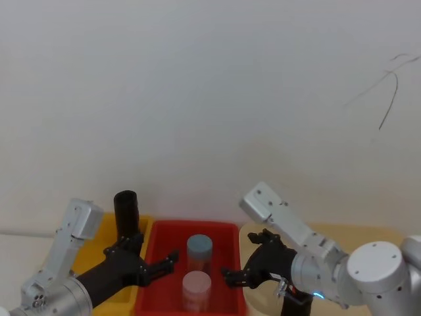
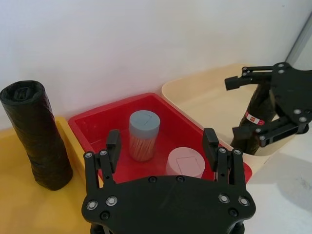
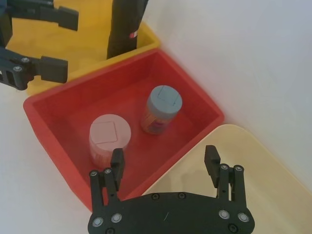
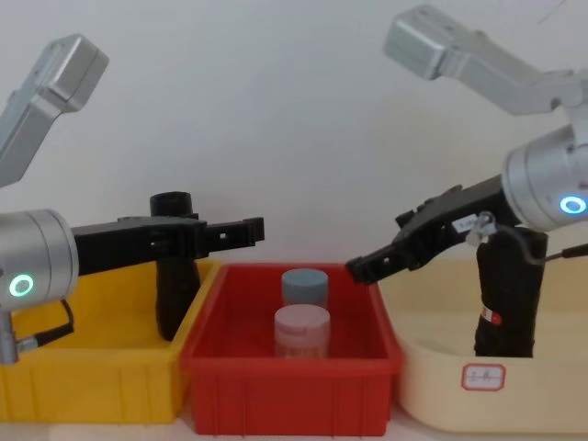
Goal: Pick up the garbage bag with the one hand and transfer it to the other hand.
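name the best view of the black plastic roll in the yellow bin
Left wrist view: the black glossy plastic roll stands whole in the yellow bin. Chest view: the left gripper crosses it. Head view: its top. Right wrist view: its lower part.

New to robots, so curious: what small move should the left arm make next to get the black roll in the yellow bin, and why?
Probably draw the left gripper back and turn it toward the garbage bag: its open fingers reach past it, over the red bin, so nothing lies between them. The right gripper hovers open by the cream bin.
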You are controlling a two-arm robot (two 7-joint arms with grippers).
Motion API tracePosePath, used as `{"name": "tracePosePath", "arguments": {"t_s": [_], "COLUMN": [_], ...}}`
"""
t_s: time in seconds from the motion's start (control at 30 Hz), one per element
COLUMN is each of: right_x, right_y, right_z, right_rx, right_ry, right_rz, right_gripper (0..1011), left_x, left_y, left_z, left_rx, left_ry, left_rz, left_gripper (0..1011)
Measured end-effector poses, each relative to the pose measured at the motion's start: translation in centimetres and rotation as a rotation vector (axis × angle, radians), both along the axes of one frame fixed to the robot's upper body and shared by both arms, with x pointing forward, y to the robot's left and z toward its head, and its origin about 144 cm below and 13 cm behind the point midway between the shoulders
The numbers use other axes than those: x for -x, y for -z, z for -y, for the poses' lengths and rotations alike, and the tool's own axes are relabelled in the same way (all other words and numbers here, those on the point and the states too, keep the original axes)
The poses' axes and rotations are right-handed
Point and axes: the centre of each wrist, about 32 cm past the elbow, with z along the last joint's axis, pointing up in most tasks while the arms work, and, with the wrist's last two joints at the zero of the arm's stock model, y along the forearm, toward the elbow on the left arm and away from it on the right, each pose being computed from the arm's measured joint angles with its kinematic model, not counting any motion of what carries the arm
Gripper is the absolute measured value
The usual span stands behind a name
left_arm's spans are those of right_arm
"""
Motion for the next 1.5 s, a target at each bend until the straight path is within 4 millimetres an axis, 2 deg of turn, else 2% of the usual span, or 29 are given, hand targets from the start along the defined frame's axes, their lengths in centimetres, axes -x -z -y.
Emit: {"name": "tracePosePath", "arguments": {"t_s": [0.7,1.5], "right_x": [-2.0,-4.0], "right_y": [0.9,0.9], "right_z": [-2.6,-4.4], "right_rx": [0.091,0.025], "right_ry": [-0.042,-0.092], "right_rz": [-0.059,-0.164], "right_gripper": [1001,1002], "left_x": [0.0,0.0], "left_y": [0.0,0.0], "left_z": [0.0,0.0], "left_rx": [0.0,0.0], "left_ry": [0.0,0.0], "left_rz": [0.0,0.0], "left_gripper": [1001,1001]}}
